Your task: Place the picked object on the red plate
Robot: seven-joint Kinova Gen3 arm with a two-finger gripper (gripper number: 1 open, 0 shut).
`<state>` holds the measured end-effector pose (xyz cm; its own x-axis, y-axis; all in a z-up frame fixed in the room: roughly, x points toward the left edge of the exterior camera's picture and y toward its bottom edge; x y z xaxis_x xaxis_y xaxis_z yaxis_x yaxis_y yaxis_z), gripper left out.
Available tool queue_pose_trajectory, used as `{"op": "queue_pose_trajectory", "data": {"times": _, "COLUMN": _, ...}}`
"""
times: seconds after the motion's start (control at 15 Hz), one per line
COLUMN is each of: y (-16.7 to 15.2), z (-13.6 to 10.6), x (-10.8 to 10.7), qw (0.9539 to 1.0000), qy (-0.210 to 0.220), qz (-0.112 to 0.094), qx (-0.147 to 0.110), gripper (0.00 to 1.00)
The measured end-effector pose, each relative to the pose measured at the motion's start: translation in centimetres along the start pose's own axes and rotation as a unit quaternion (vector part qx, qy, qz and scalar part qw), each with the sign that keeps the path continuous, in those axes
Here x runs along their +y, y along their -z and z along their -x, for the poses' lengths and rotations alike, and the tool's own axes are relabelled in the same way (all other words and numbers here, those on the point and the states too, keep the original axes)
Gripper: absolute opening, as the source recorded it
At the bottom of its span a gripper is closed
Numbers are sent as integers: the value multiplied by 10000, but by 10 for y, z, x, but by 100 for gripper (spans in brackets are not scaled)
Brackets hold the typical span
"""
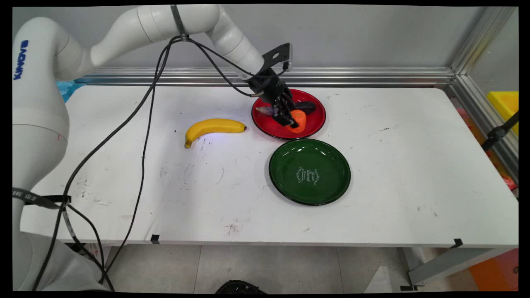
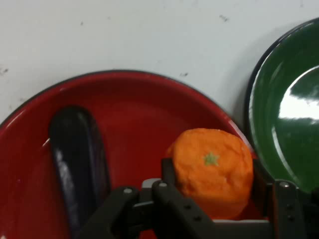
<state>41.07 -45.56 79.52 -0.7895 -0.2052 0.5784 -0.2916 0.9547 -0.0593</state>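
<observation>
My gripper reaches down into a red plate at the back middle of the table. In the hand view its two fingers press against both sides of an orange fruit with a small green star on top, so the gripper is shut on it. The orange is held low over the red plate. A dark purple eggplant lies on the same plate beside the orange, apart from the fingers. In the main view the eggplant is partly hidden behind the hand.
A green plate with white lettering lies just in front of the red one, its rim close to the orange. A yellow banana lies on the table left of the red plate. Black cables hang from the arm at the left.
</observation>
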Motion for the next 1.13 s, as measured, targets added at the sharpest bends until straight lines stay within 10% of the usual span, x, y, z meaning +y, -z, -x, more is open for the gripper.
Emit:
{"op": "queue_pose_trajectory", "data": {"times": 0.8, "y": -14, "z": 25, "x": -8, "qw": 9999, "qy": 56, "qz": -47, "qx": -93, "gripper": 0}}
{"op": "queue_pose_trajectory", "data": {"times": 0.87, "y": -15, "z": 26, "x": -8, "qw": 9999, "qy": 63, "qz": -39, "qx": -89, "gripper": 100}}
{"op": "queue_pose_trajectory", "data": {"times": 1.13, "y": -17, "z": 28, "x": -8, "qw": 9999, "qy": 78, "qz": -25, "qx": -68, "gripper": 100}}
